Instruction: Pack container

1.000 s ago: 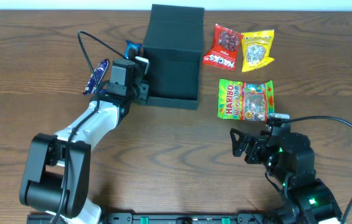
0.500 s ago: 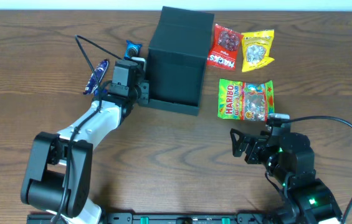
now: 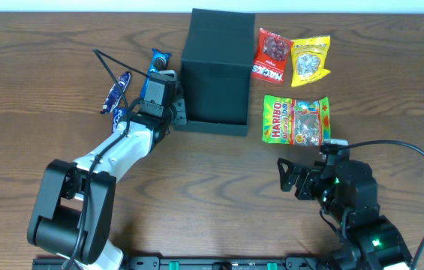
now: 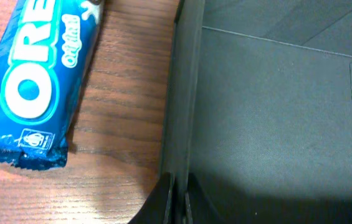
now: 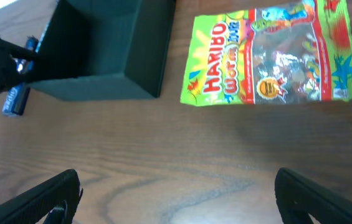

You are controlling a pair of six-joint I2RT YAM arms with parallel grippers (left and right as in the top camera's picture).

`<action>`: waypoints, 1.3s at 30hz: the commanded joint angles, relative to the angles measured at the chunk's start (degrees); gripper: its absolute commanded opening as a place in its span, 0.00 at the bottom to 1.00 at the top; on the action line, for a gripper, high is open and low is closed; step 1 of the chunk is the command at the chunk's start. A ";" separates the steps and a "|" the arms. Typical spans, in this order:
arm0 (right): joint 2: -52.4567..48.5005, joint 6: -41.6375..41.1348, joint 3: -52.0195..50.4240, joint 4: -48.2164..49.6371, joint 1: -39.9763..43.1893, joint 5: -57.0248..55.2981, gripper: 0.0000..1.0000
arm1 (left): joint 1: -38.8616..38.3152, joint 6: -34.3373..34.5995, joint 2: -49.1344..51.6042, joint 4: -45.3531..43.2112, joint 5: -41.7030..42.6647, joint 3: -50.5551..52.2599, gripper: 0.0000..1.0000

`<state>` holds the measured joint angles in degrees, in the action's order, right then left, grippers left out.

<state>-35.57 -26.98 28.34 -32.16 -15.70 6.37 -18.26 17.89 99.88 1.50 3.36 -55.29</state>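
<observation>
I see my left end effector [image 4: 177,190] clenched on the thin side wall of the dark container [image 3: 213,71], which sits at the far middle of the surface [image 3: 212,180]. A blue packet [image 4: 32,81] reading "OREO Original" lies just beside that wall. My right end effector [image 5: 179,199] is spread wide above the wood, near the green bag [image 5: 269,56] marked "HARIBO Worms".

The Oreo packet [image 3: 156,61] lies left of the container [image 3: 215,71], my left pincer [image 4: 177,196] at its left wall, the Haribo bag [image 3: 296,120] to its right.

Left claw [image 4: 177,190] pinched tight, right claw [image 5: 177,198] agape.
</observation>
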 commanded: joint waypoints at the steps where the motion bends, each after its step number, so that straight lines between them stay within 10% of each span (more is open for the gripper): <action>1: 0.04 -0.83 0.90 -0.59 0.52 -0.52 0.99 | -0.20 5.64 0.52 1.38 -1.01 -0.11 0.06; 14: 0.04 -1.77 0.90 -0.66 0.52 0.07 0.99 | -0.20 6.36 0.52 2.36 -1.03 -0.11 0.06; 17: 0.04 -1.92 0.90 -0.72 0.52 0.55 0.99 | -0.20 4.07 0.52 2.32 -1.01 -0.11 0.52; 25: -2.93 -1.88 1.31 -0.26 0.52 -1.77 0.95 | -0.20 -0.02 -5.44 4.17 -0.33 -0.13 0.69; 30: -14.51 0.09 7.69 -0.92 0.52 -9.25 0.94 | -0.20 -6.78 -15.72 5.49 -0.35 -0.13 0.97; 39: -41.13 1.66 20.57 -0.87 1.86 -21.62 0.99 | -0.13 -11.74 -24.41 5.97 -0.42 -0.13 0.95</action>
<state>-71.37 -26.87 46.44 -33.17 -14.92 -10.00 -18.46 8.58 76.16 7.31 2.98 -55.51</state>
